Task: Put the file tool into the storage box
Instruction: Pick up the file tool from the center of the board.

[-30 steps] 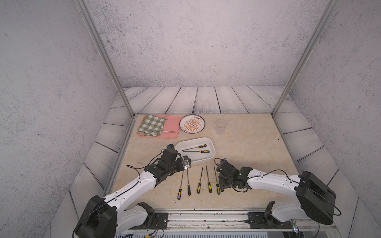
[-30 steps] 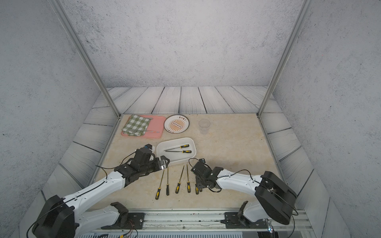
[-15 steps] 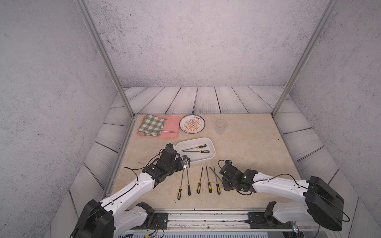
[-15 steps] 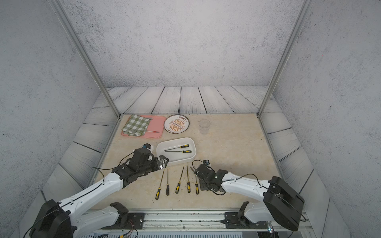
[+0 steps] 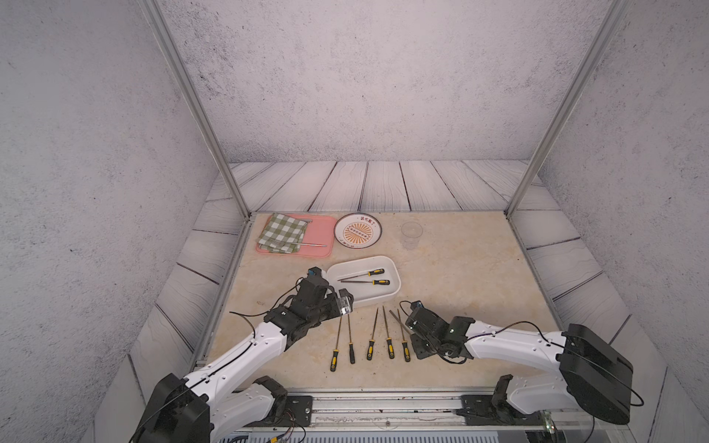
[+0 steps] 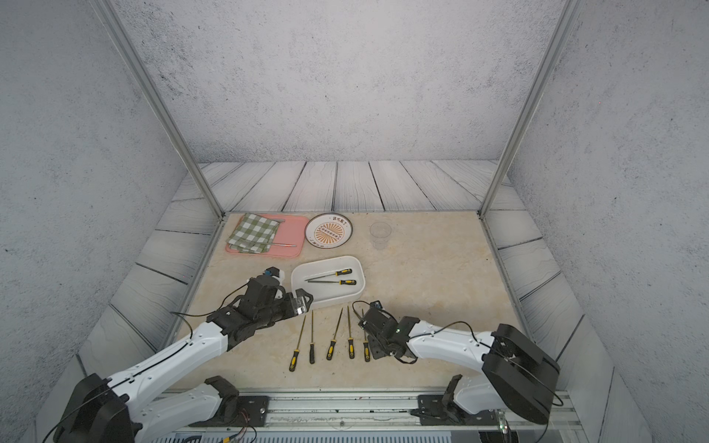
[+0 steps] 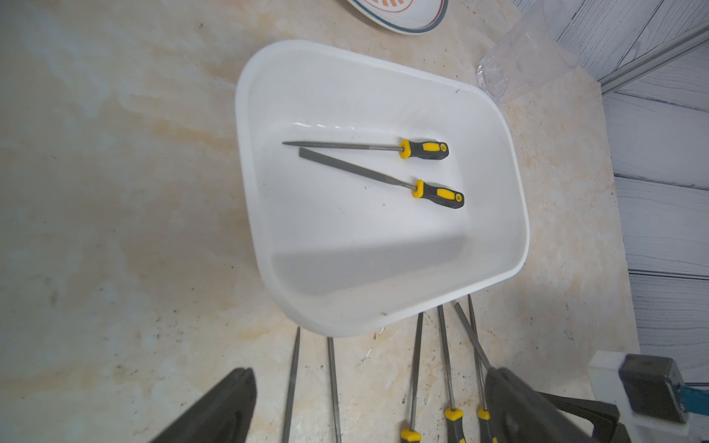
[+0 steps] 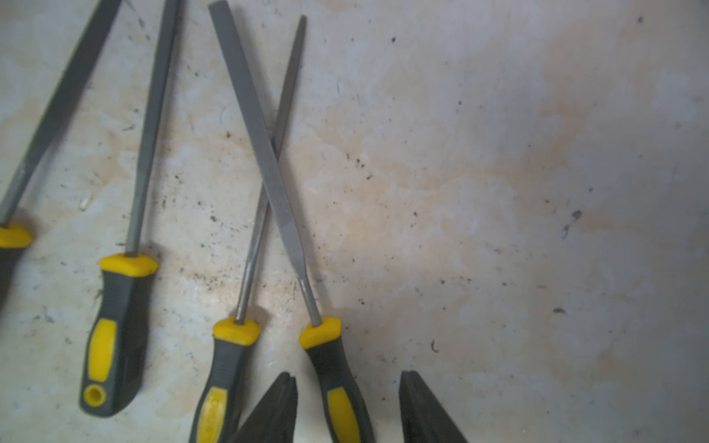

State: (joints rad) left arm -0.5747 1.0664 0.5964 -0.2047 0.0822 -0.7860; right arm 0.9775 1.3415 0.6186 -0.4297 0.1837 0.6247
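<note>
The storage box (image 5: 374, 300) (image 6: 337, 302) (image 7: 245, 153) is a shallow white tub mid-table, with two yellow-and-black-handled files (image 5: 366, 282) (image 7: 360, 145) lying in it. Several more files (image 5: 386, 331) (image 6: 333, 337) lie in a row in front of it. At the row's right end a flat file tool (image 8: 261, 145) (image 5: 399, 321) lies askew across its neighbour (image 8: 284, 111). My right gripper (image 8: 347, 377) (image 5: 420, 347) is open, low over the table. The flat file's handle sits between its fingers, with a gap on one side. My left gripper (image 7: 368, 406) (image 5: 345, 303) hangs wide open and holds nothing, by the box's near-left corner.
At the back left lies a pink tray (image 5: 318, 234) with a checked cloth (image 5: 284, 237) on it. Beside it are a sunburst plate (image 5: 357, 231) and a clear cup (image 5: 411, 234). Metal frame posts (image 5: 234, 191) rise at the table's back corners.
My right gripper has drawn back toward the table's front, and the flat file has swung askew over the file beside it. My left gripper has hardly moved.
</note>
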